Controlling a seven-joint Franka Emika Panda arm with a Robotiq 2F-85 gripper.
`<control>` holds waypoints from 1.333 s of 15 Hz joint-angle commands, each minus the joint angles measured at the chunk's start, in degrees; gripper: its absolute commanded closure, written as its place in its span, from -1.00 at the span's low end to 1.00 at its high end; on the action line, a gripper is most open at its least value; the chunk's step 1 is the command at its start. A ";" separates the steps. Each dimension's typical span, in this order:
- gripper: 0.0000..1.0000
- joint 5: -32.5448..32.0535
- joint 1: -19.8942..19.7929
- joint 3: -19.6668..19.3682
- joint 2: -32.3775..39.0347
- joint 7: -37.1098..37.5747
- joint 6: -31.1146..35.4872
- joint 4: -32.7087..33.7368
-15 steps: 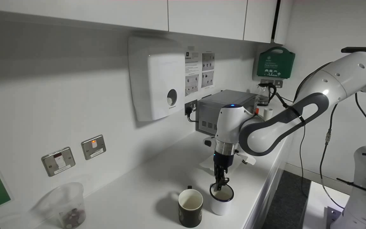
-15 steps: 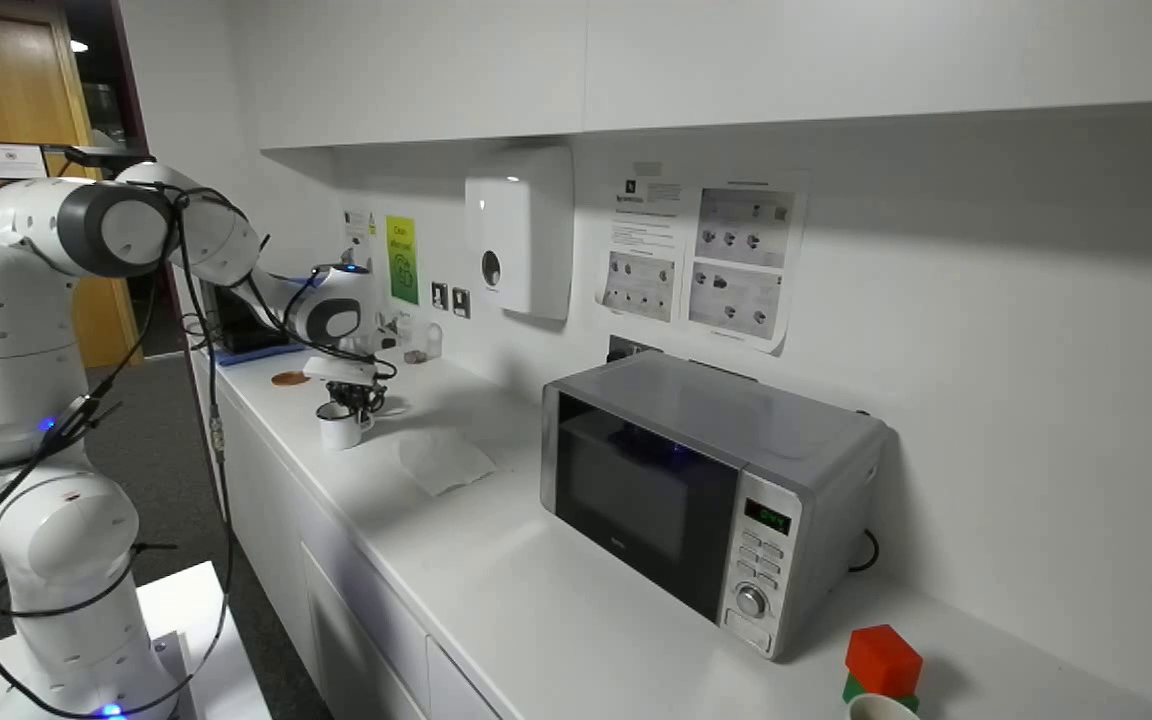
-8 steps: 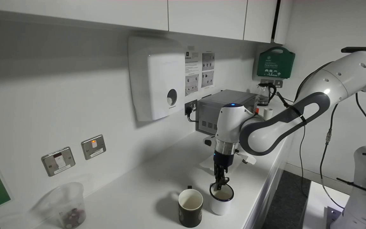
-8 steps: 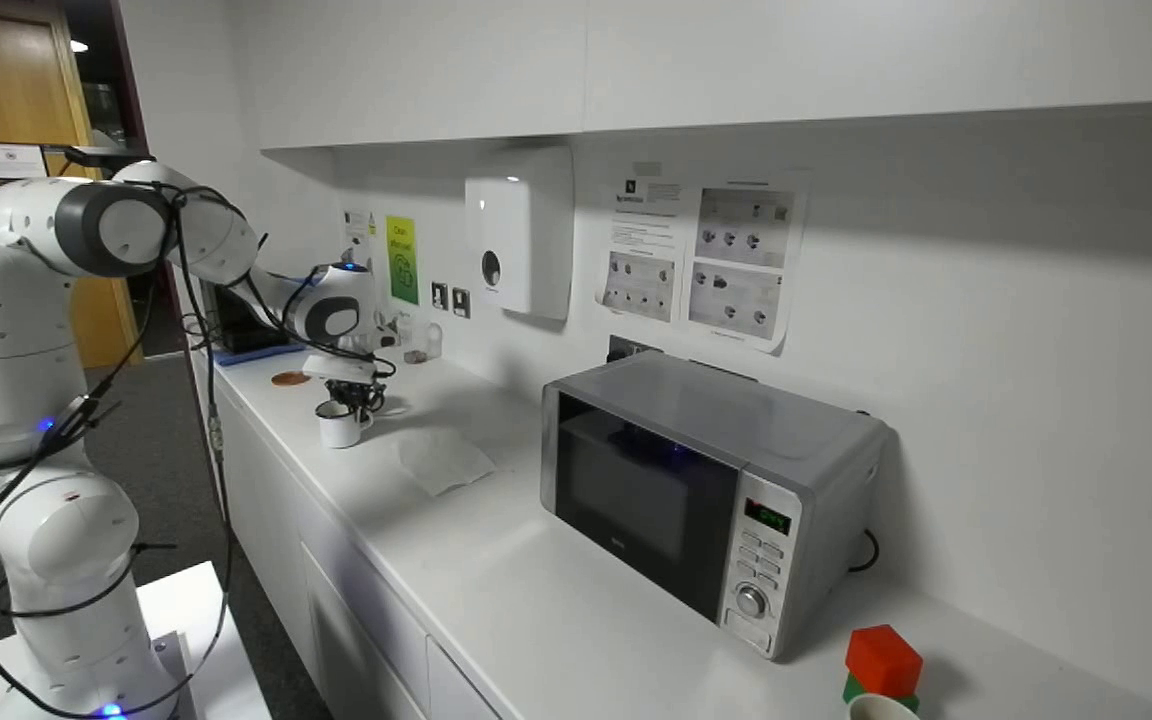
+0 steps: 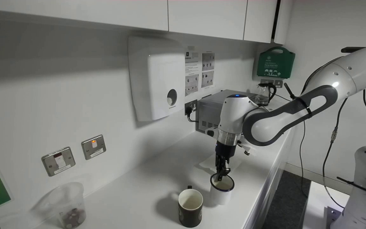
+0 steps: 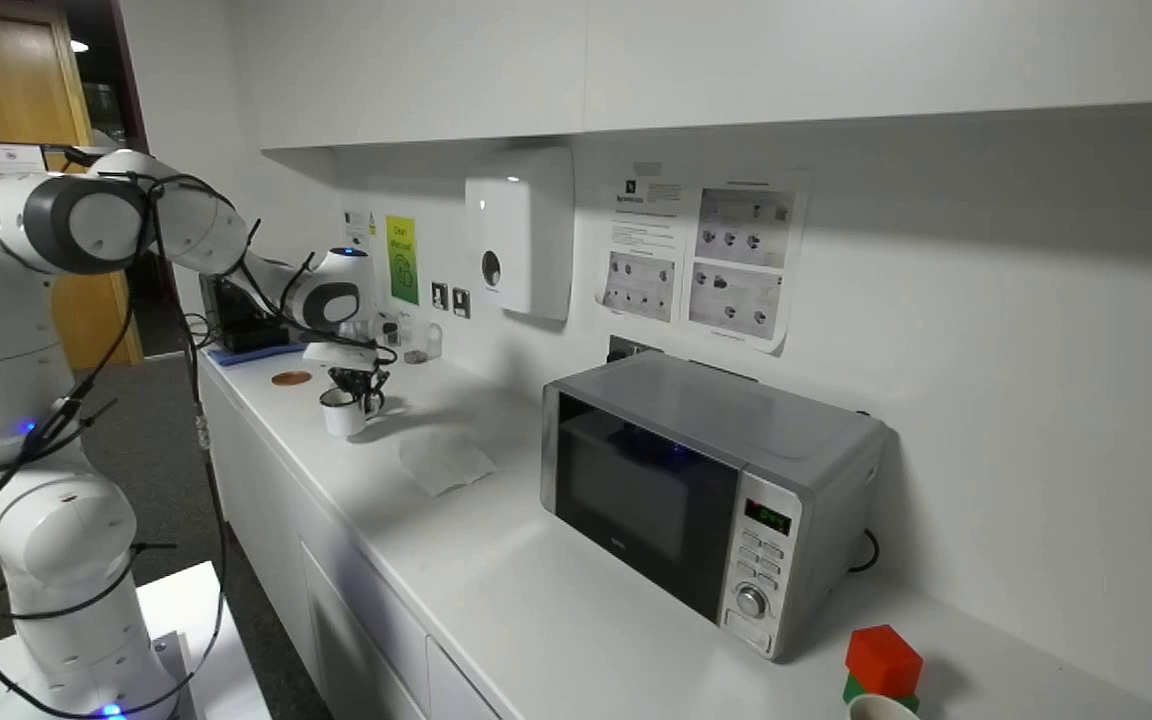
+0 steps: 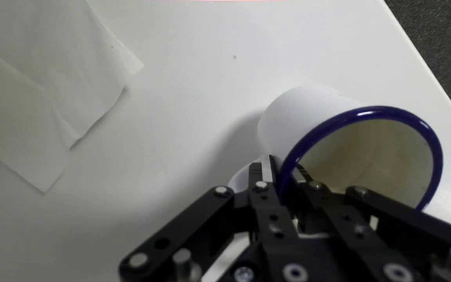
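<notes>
A white mug with a dark blue rim shows in both exterior views (image 5: 221, 196) (image 6: 342, 420) and in the wrist view (image 7: 307, 111). My gripper (image 5: 220, 178) is shut on the mug's wall at the rim, one finger inside and one outside, as the wrist view shows (image 7: 282, 168). The mug is upright and appears a little above the white counter (image 6: 526, 570). Its handle is mostly hidden behind the fingers. A dark mug with a pale inside (image 5: 190, 216) stands beside it, towards the wall; it does not show in the wrist view.
A white paper towel (image 6: 446, 462) lies near the mug, also in the wrist view (image 7: 61, 86). A grey microwave (image 6: 656, 490) stands farther along the counter. A clear plastic cup (image 5: 71, 206) is by the wall. Red and green blocks (image 6: 883, 660) stand past the microwave. The counter's edge is close.
Over the last half second my gripper has risen with the white mug in its fingers. The mug has moved up off its earlier spot. The dark mug has not moved.
</notes>
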 commanded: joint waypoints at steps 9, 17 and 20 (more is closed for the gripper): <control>0.96 1.18 -5.22 -4.21 -3.08 0.47 -2.52 2.39; 0.96 2.64 -7.90 -7.18 -2.39 0.17 -2.07 2.52; 0.96 4.01 -8.86 -8.19 -2.14 -0.22 -1.57 2.20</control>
